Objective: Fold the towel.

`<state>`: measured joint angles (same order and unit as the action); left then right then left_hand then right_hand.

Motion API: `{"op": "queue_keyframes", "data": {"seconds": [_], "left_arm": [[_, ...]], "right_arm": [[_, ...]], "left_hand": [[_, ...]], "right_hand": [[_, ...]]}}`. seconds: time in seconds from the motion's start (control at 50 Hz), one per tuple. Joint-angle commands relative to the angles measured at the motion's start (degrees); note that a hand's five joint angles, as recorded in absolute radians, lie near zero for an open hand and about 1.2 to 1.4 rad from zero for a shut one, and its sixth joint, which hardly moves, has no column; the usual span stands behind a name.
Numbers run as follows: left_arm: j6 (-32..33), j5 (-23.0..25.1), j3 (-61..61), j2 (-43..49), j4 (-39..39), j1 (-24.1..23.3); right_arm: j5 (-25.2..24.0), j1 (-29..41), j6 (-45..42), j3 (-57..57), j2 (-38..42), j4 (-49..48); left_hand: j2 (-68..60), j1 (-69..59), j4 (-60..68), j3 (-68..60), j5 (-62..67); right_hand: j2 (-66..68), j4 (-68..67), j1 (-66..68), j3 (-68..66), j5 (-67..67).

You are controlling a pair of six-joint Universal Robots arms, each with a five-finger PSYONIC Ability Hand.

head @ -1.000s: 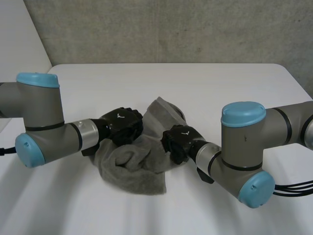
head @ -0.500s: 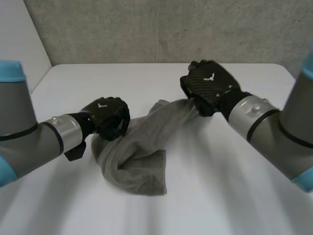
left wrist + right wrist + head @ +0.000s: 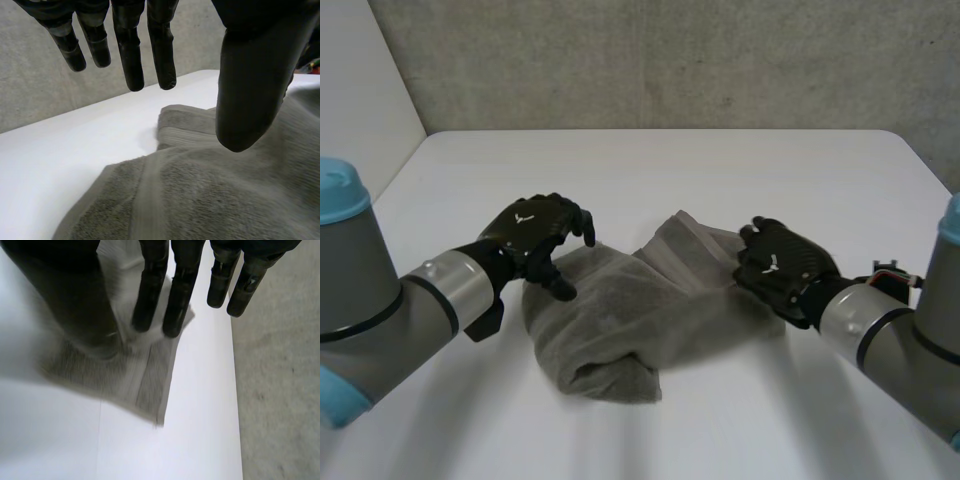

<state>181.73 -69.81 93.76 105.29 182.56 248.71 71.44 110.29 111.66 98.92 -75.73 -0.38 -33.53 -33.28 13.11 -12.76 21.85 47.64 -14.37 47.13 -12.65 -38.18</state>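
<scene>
A grey towel [image 3: 630, 320] lies loosely spread and rumpled across the middle of the white table [image 3: 720, 170]. My left hand [image 3: 535, 235] hovers just over the towel's left end, fingers spread and straight, holding nothing. In the left wrist view its fingers [image 3: 127, 50] and thumb hang apart above the towel [image 3: 225, 200] and its banded hem. My right hand [image 3: 780, 265] is moving above the towel's right end. In the right wrist view its thumb [image 3: 65, 300] and straight fingers hang above a corner of the towel [image 3: 145, 385], not pinching it.
A concrete wall [image 3: 670, 60] runs behind the table's far edge. Bare tabletop lies all round the towel, with the table's right edge [image 3: 232, 405] close beside the towel corner in the right wrist view.
Both hands were shut on the towel. The right hand lifted one end up and to the right, then brought it down. The towel is now stretched longer and both hands have opened.
</scene>
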Motion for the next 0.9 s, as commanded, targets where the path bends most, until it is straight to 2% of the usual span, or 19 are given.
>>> {"op": "queue_keyframes", "data": {"seconds": [0.02,0.04,0.08,0.1,0.12,0.14,0.18,0.2,0.24,0.28,0.42,0.56,0.9], "left_arm": [[0.03,-1.02,-6.38,5.44,0.77,-0.15],[0.03,-1.03,-6.40,5.45,0.77,-0.15],[0.03,-0.94,-7.71,6.59,0.77,-0.24],[0.03,-0.85,-9.02,7.55,0.69,-0.76],[0.03,-0.76,-10.34,8.60,0.69,-1.64],[0.03,-0.76,-10.35,8.61,0.69,-1.65],[0.21,-0.41,-13.24,11.41,0.34,-3.49],[0.21,-0.41,-13.25,11.43,0.34,-3.49],[0.65,-0.15,-14.75,12.83,0.25,-4.11],[2.48,0.90,-17.98,15.54,-0.97,-5.25],[9.15,5.47,-24.57,21.52,-7.82,-6.66],[14.88,5.39,-32.48,28.64,-13.63,-6.13],[15.24,5.83,-49.64,40.17,-21.81,-5.34]], "right_arm": [[-0.51,-3.42,8.09,-1.79,-0.56,-0.32],[-0.51,-3.42,8.13,-1.80,-0.56,-0.32],[-0.69,-3.51,18.54,-4.07,-1.00,0.03],[-0.69,-3.51,18.59,-4.08,-1.00,0.03],[-1.13,-3.85,24.25,-5.04,-1.70,0.03],[-1.13,-3.86,24.30,-5.05,-1.70,0.03],[-2.96,-4.30,34.71,-6.45,-2.67,0.12],[-2.98,-4.30,34.76,-6.46,-2.67,0.12],[-4.90,-4.30,41.68,-7.07,-2.23,0.20],[-5.69,-4.21,43.36,-6.99,-2.06,0.20],[-5.70,-3.59,42.59,-6.54,-0.30,0.29],[-5.96,-3.42,42.32,-6.46,0.32,0.20],[-6.05,-3.33,42.06,-6.37,2.52,0.29]], "left_hand": [[2.45,2.21,-3.11,2.76,-0.78],[2.45,2.21,-3.11,2.76,-0.78],[2.45,2.21,-3.11,2.76,-0.78],[2.29,2.04,-3.11,2.76,-0.61],[2.45,2.21,-3.11,2.76,-0.78],[2.45,2.21,-3.11,2.76,-0.78],[2.29,2.04,-3.11,2.76,-0.61],[2.29,2.04,-3.11,2.76,-0.61],[2.29,2.04,-3.11,2.76,-0.61],[1.95,1.71,-3.11,2.76,-0.28],[0.95,0.70,-3.11,2.76,0.73],[0.94,0.69,-3.11,2.76,0.73],[0.77,0.53,-3.11,2.76,0.90]], "right_hand": [[-37.64,4.37,-37.13,2.65,38.18],[-37.64,4.37,-37.13,2.65,38.18],[-37.64,4.37,-37.13,2.65,38.18],[-37.64,4.37,-37.13,2.65,38.18],[-37.64,4.37,-37.13,2.65,38.18],[-37.64,4.37,-37.13,2.65,38.18],[-37.64,4.37,-37.13,2.65,38.18],[-37.64,4.37,-37.13,2.65,38.18],[-37.64,4.37,-37.13,2.65,38.18],[-37.64,4.37,-37.13,2.65,38.18],[-37.64,4.37,-37.13,2.65,38.18],[-37.64,4.37,-37.13,2.65,38.18],[-37.64,4.37,-37.13,2.65,38.18]]}}
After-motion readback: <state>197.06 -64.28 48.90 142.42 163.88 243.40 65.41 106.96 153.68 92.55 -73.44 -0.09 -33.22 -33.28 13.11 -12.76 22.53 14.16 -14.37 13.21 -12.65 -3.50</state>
